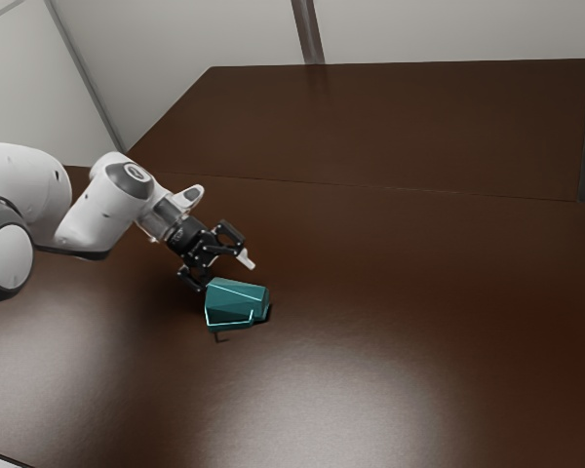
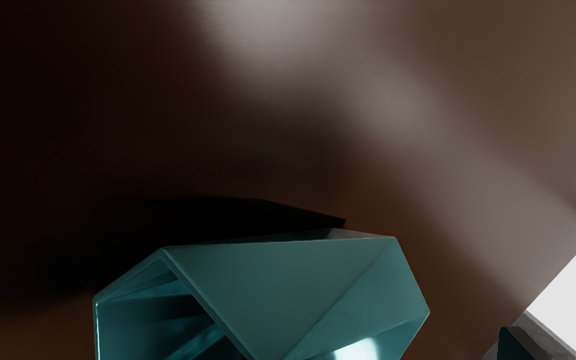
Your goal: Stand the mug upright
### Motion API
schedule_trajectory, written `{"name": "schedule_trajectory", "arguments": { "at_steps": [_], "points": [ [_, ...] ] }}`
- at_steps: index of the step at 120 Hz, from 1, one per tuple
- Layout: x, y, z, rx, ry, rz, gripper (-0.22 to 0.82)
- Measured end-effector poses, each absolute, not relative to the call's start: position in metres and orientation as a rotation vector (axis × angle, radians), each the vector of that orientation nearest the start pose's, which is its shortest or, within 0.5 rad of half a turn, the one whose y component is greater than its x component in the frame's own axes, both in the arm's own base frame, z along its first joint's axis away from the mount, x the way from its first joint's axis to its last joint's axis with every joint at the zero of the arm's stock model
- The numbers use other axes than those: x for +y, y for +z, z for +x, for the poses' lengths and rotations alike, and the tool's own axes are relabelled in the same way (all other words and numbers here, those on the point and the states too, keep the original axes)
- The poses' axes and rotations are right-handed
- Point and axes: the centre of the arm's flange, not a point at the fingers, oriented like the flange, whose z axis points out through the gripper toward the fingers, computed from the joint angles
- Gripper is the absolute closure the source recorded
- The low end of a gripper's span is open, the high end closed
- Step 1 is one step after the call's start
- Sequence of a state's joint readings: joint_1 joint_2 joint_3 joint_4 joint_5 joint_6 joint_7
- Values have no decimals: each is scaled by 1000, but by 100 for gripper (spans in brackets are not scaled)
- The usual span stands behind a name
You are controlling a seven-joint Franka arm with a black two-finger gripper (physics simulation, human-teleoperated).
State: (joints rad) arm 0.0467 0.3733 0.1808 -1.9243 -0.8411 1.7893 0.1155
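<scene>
"Teal, all flat facets and sharp edges: that's the mug, isn't it?"

"It is, and it's lying on its side on the dark brown surface. Its open mouth faces sideways, so the wrist view looks partly into the hollow."

"What about the claw?"

"Released. Its two black fingers stand spread apart, and nothing is gripped between them. It hangs at a slant close to the mug, on the side toward the exterior view's left and the far edge. One finger has a pale tip; the other comes down just beside the mug. Whether that one touches, I can't tell."

"Any writing to read?"

"There's a round emblem on the white arm, near the wrist. It's too small to make out."

"And around them?"

"A broad glare lies on the surface, nearer the camera than the mug. Farther back, past a thin seam, there's a dark brown panel, then a pale wall with a grey strip running down it."

"What does the wrist view add?"

"A black shadow right along the mug, and light shining off one of the mug's facets."
</scene>
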Motion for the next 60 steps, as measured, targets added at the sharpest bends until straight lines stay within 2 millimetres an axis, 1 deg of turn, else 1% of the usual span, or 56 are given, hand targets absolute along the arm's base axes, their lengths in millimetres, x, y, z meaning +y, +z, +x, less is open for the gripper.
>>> {"name": "schedule_trajectory", "arguments": {
  "at_steps": [13,24,38,48,60],
  "points": [
    [61,288,578,609,-419,2268,41],
    [59,291,580,605,-416,2270,55],
    [47,301,588,574,-399,2279,65],
    [37,311,595,549,-385,2285,69],
    [27,315,598,540,-390,2285,73]
  ]
}}
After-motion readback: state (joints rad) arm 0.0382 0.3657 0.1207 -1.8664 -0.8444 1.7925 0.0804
